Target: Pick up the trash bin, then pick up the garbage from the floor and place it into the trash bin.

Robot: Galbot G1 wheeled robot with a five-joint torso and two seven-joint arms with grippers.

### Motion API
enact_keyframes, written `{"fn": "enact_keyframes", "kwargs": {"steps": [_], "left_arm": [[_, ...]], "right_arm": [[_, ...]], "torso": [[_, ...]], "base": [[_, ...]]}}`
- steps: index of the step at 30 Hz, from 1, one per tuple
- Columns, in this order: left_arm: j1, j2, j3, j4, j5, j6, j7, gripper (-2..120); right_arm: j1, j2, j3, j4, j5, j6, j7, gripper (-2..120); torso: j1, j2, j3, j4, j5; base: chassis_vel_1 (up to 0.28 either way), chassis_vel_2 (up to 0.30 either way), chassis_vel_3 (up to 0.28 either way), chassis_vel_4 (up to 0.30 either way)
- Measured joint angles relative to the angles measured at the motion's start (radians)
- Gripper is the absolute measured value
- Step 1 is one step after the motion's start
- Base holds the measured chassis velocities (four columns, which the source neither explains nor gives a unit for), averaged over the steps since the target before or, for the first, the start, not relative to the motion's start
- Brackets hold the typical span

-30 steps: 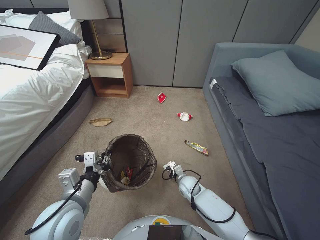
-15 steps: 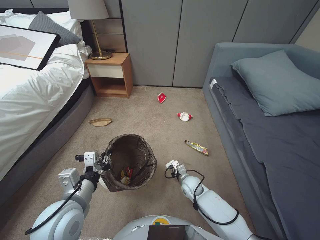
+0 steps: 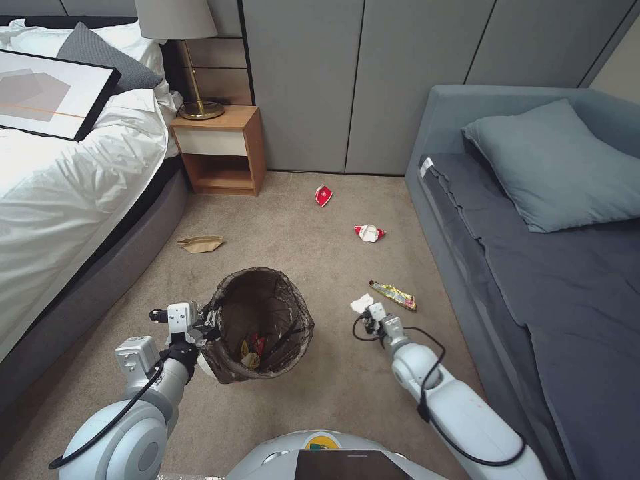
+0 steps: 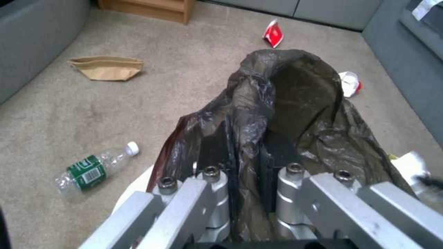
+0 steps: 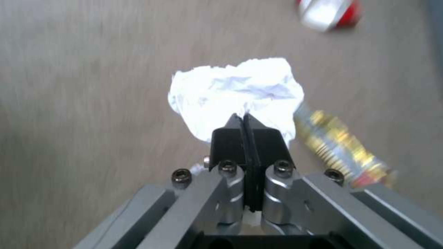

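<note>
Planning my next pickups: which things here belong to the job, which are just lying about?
Job: trash bin (left gripper), crumpled tissue (right gripper), yellow wrapper, two crushed cups, paper bag, bottle.
Lying about: lamp, nightstand, framed picture, sofa pillow.

This is a bedroom. A bed (image 3: 60,193) with rumpled white sheets, a grey pillow (image 3: 107,57) and a framed picture (image 3: 50,93) lying on it takes up one side. A wooden nightstand (image 3: 220,150) stands just beside the bed, against the grey panelled wall (image 3: 333,80), with a brass lamp (image 3: 187,60) on top. Across the tan carpet (image 3: 300,233) from the bed sits a grey daybed (image 3: 533,267) with a blue-grey cushion (image 3: 553,167).
</note>
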Motion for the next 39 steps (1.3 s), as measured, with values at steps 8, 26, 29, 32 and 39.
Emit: {"fn": "enact_keyframes", "kwargs": {"steps": [8,26,29,32,39], "left_arm": [[0.006,0.006,-0.001,0.0,0.0,0.0,0.001,8],[0.007,0.011,0.0,0.0,0.0,0.005,0.001,8],[0.007,0.01,0.002,0.0,0.0,0.006,0.001,8],[0.007,0.01,0.005,0.0,0.0,0.007,0.001,8],[0.0,0.003,0.019,0.0,0.009,0.009,0.001,8]], "right_arm": [[-0.149,-0.073,0.162,0.329,0.058,0.0,-0.021,0],[-0.14,-0.226,0.379,0.77,0.421,-0.055,-0.077,0],[-0.127,-0.237,0.357,0.805,0.451,-0.063,-0.077,0],[-0.098,-0.254,0.293,0.846,0.471,-0.079,-0.082,0],[-0.006,-0.357,0.135,0.863,0.454,-0.078,-0.157,0]], "torso": [[0.0,0.0,0.0,-0.0004,0.0],[0.0,0.0,0.0,-0.0001,-0.0002],[0.0,0.0,0.0,-0.0001,-0.0003],[0.0,0.0,0.0,0.0,-0.0003],[0.0,0.0,0.0,0.0,-0.0002]], "base": [[0.0,0.0,0.0,0.0],[0.0,0.0,0.0,0.0],[0.0,0.0,0.0,0.0],[0.0,0.0,0.0,0.0],[0.0,0.0,0.0,0.0]]}}
